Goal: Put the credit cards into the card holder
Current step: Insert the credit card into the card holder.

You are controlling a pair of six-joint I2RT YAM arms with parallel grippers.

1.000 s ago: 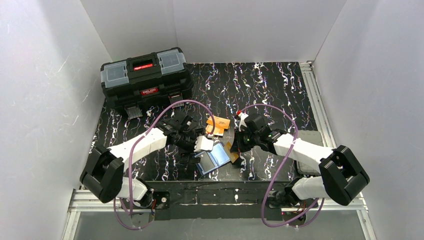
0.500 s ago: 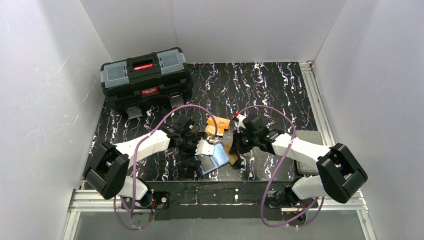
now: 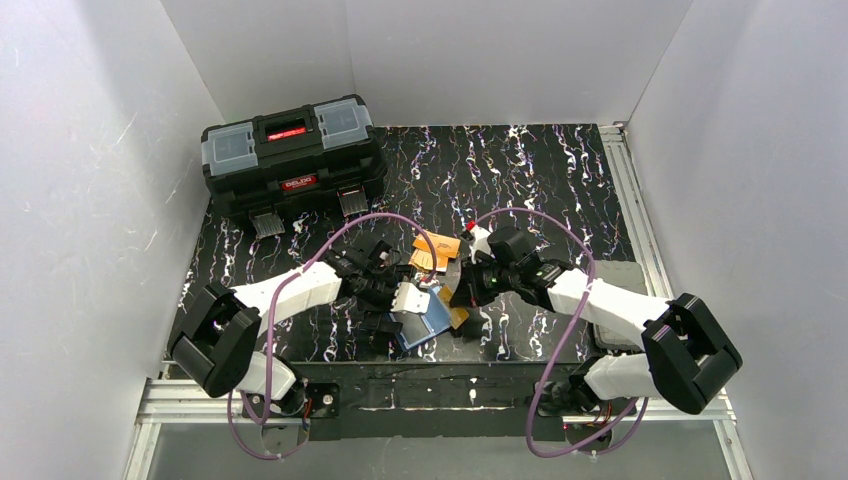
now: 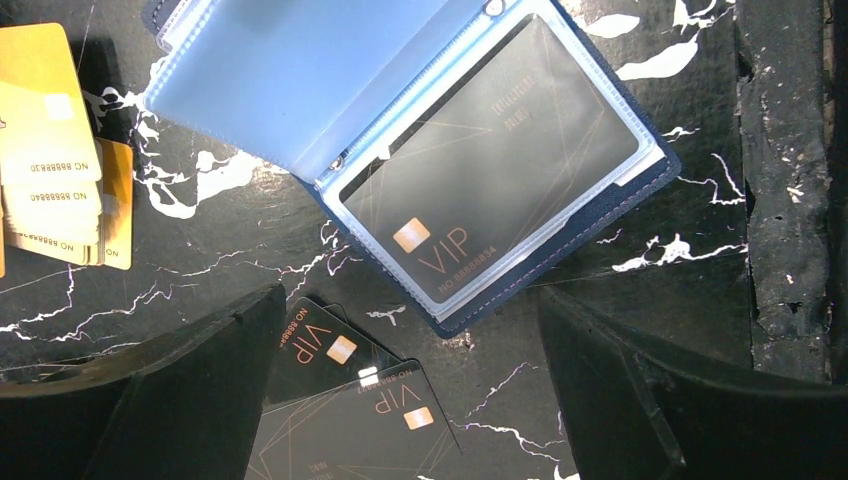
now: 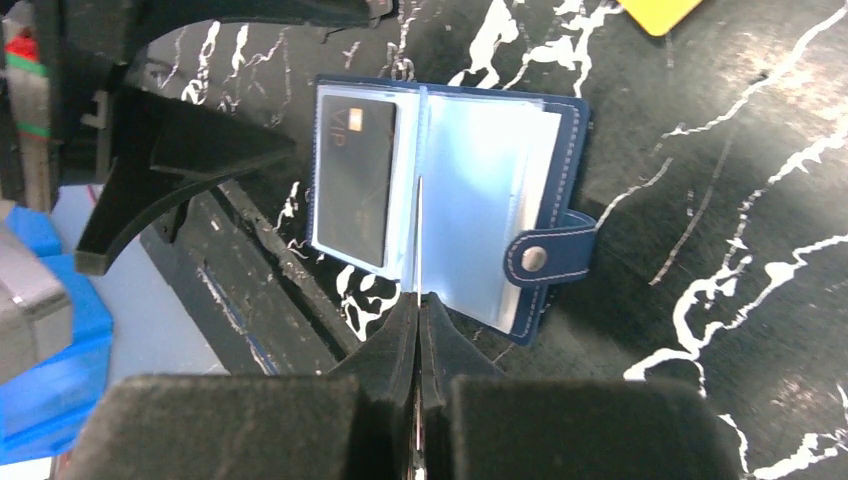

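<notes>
The card holder (image 5: pixel 480 190) lies open on the black marbled table, light blue pages up, snap tab (image 5: pixel 540 258) toward the right; a black VIP card (image 4: pixel 480 170) sits in one clear pocket. My right gripper (image 5: pixel 419 300) is shut on a thin credit card (image 5: pixel 419 235), seen edge-on, its far edge over the holder's middle fold. In the top view that card (image 3: pixel 456 314) looks orange-yellow. My left gripper (image 4: pixel 408 300) hangs open just beside the holder, over two loose black VIP cards (image 4: pixel 340 400). More orange-yellow credit cards (image 4: pixel 50 150) lie fanned nearby (image 3: pixel 435 250).
A big black toolbox (image 3: pixel 292 155) stands at the back left. The table's front edge (image 3: pixel 440 360) runs just below the card holder. White walls close in the table on three sides.
My right gripper has moved slightly left with its card, toward the card holder's fold. The left arm has shifted slightly, its gripper still open.
</notes>
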